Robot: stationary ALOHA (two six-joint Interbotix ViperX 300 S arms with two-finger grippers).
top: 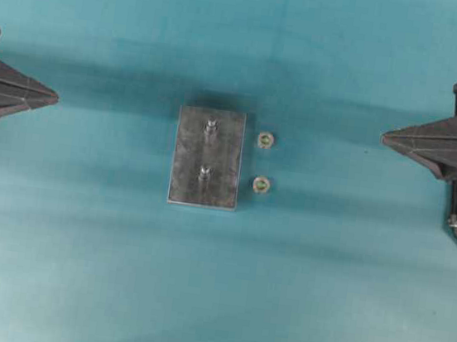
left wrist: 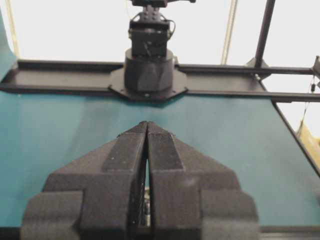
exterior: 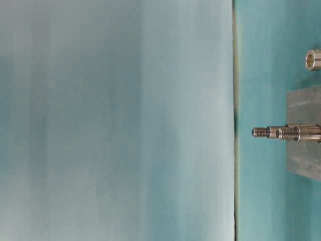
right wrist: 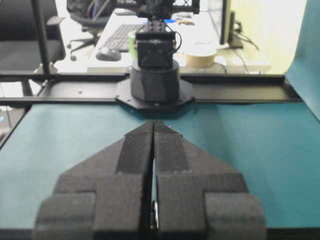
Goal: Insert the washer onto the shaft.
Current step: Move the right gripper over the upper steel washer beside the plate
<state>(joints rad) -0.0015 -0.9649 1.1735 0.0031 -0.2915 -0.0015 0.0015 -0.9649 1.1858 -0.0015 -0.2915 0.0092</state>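
We see a grey metal block [top: 207, 157] at the middle of the teal table [top: 212, 302], with two upright threaded shafts [top: 211, 125] on it. Two washers [top: 265, 140] lie on the table just right of the block, apart from it. Our left gripper [top: 54, 97] and right gripper [top: 385, 138] sit well apart at the table's sides, jaws pressed together, holding nothing.

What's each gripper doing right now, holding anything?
Left gripper: jaws shut, holding nothing.
Right gripper: jaws shut, holding nothing.
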